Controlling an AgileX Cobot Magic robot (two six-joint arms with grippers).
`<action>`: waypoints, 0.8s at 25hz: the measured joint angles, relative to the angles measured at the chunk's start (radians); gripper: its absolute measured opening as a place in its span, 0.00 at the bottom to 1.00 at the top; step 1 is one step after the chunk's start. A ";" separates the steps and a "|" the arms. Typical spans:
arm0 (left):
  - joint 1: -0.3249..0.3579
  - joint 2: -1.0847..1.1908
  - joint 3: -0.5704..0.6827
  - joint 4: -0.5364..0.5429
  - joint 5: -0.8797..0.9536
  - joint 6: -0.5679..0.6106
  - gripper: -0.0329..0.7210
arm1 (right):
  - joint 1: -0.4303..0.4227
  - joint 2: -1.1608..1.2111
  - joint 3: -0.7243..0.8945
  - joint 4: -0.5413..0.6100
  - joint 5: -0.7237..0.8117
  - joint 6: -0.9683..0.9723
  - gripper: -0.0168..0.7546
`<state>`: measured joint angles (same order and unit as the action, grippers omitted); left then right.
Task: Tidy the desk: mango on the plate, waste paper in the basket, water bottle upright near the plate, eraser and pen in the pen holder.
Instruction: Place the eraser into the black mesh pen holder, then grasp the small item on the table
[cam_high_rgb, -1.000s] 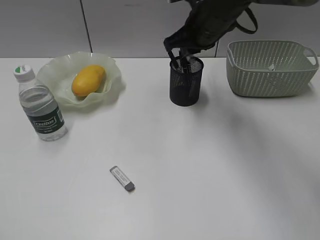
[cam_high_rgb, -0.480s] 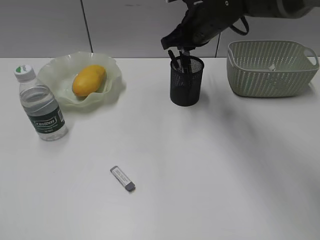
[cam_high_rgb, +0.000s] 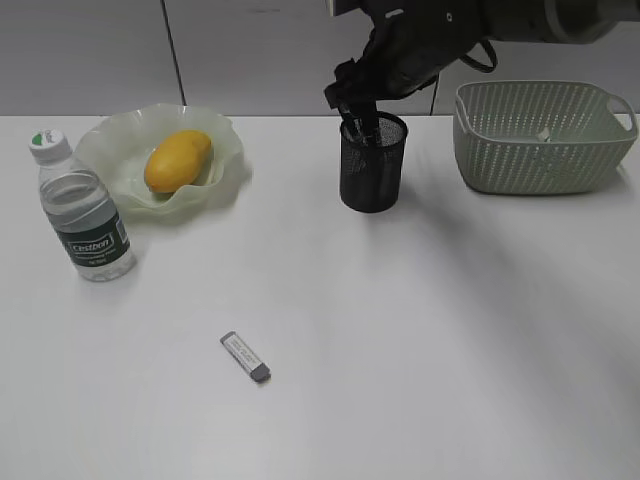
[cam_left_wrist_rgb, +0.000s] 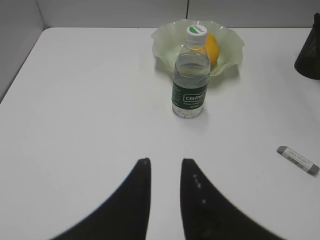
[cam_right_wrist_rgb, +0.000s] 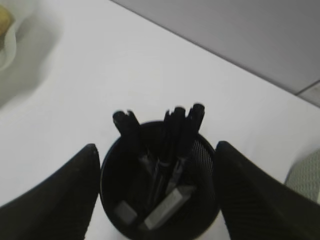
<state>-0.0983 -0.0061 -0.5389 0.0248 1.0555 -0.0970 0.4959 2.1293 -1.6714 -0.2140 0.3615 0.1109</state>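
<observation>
Nearest on the smooth white table (cam_high_rgb: 420, 340): a small grey eraser (cam_high_rgb: 245, 357), flat and oblong, one end darker, lying loose and well apart from everything else. Also seen at the right edge of the left wrist view.

Further back on the left: a clear plastic bottle (cam_high_rgb: 82, 210), upright, white cap, dark green label with white lettering, just beside the plate (cam_high_rgb: 225, 150). Pale green translucent glass, shallow, with a wavy ruffled rim; inside, a smooth oval yellow-orange mango (cam_high_rgb: 177, 160).

Left tool (cam_left_wrist_rgb: 165, 200): two dark curved fingers over bare table, a narrow gap between them, holding nothing.

Toward the back, centre: a black mesh pen holder (cam_high_rgb: 372, 163), cylindrical, with several dark pens (cam_right_wrist_rgb: 172, 145) standing inside and blocky grey pieces at the bottom. Right tool (cam_high_rgb: 355, 105) directly above its rim, fingers spread wide to either side of the holder in the right wrist view, gripping nothing.

Far right: a sage-green plastic basket (cam_high_rgb: 540, 135), rectangular, woven-pattern sides, cut-out handle, with a small white scrap (cam_high_rgb: 543, 132) visible inside.
</observation>
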 joint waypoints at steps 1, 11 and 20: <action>0.000 0.000 0.000 0.000 0.000 0.000 0.26 | 0.000 -0.003 0.000 -0.002 0.028 0.000 0.74; 0.000 0.000 0.000 0.000 0.000 0.000 0.26 | 0.012 -0.502 0.369 0.100 0.503 0.000 0.68; 0.000 0.000 0.000 -0.015 0.000 0.000 0.26 | 0.013 -1.362 0.919 0.190 0.788 0.000 0.67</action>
<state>-0.0983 -0.0061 -0.5389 0.0096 1.0555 -0.0970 0.5085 0.7673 -0.7527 -0.0239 1.1497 0.1108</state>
